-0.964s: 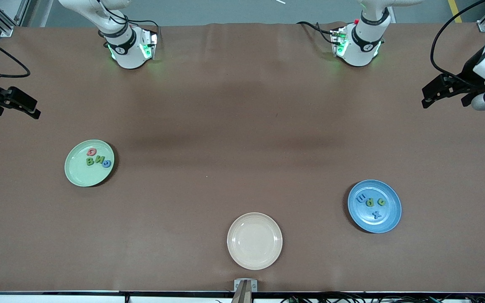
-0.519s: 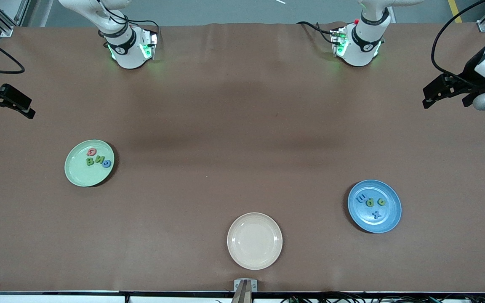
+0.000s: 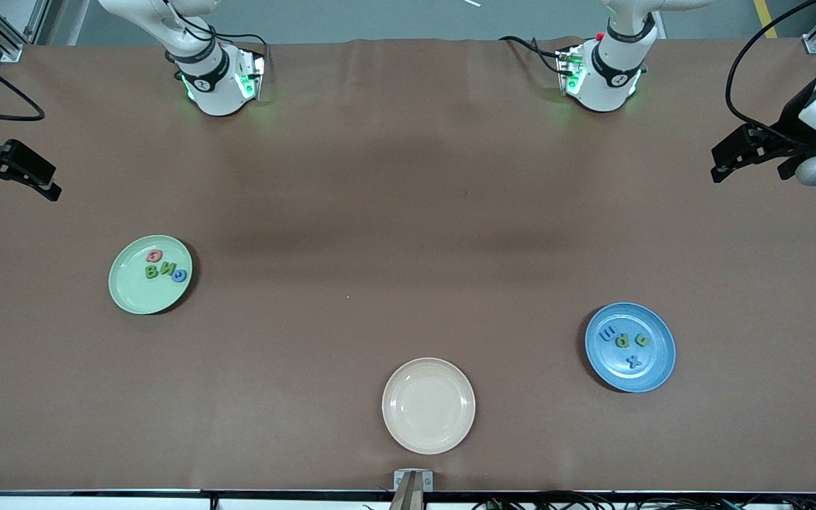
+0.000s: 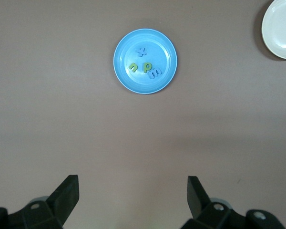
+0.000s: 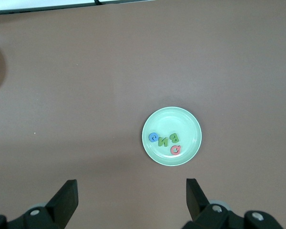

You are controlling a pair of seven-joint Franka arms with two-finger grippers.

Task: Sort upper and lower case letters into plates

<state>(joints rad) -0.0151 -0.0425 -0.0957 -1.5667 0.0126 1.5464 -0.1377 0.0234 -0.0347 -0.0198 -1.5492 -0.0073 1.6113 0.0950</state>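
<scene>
Brown-covered table (image 3: 408, 212); grey floor (image 3: 380, 18) above

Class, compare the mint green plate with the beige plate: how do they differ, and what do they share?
The mint green plate holds four small letters; the beige plate holds none. The mint green plate lies toward the right arm's end of the table; the beige plate lies nearer the front camera. Both are round, shallow, rimmed and similar in size.

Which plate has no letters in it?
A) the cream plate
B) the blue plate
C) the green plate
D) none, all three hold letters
A: the cream plate, nearest the front camera, is bare, while the green plate holds four letters and the blue plate holds four more.
</scene>
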